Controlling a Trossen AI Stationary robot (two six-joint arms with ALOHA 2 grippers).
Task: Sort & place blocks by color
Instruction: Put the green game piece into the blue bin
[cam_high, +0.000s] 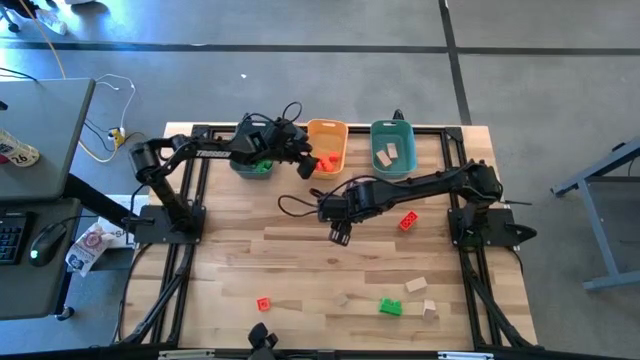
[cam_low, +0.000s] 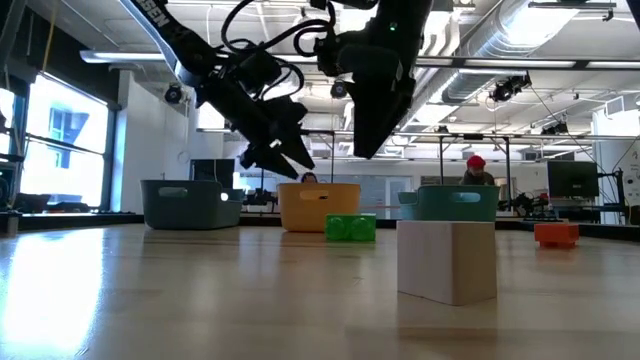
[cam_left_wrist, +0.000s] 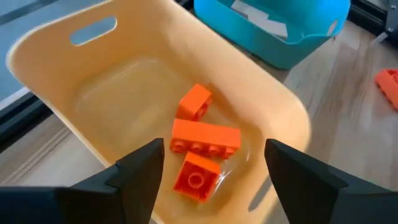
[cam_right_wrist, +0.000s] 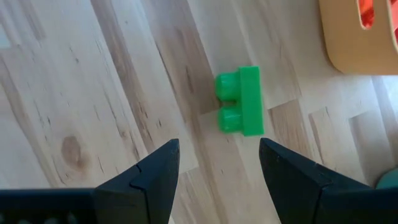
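My left gripper (cam_high: 307, 167) (cam_left_wrist: 214, 144) hangs open over the orange bin (cam_left_wrist: 56, 68). Three red-orange blocks (cam_left_wrist: 205, 138) lie on that bin's floor below its fingers. My right gripper (cam_high: 340, 236) (cam_right_wrist: 219, 143) is open and held well above the table. A bright green block (cam_right_wrist: 244, 101) lies on the wood beneath and just ahead of it, and also shows in the low view as the green block (cam_low: 350, 228). More blocks lie loose near the table's near edge: red-orange (cam_high: 263, 304), green (cam_high: 390, 307) and tan (cam_high: 416, 286). Another red-orange block (cam_high: 408, 222) sits at mid-right.
Three bins stand in a row at the far edge: a dark grey one (cam_high: 243, 165) with green blocks, the orange one (cam_high: 327, 132), and a teal one (cam_high: 392, 130) with tan blocks. A large tan block (cam_low: 447, 260) sits close to the low camera. People show in the room behind.
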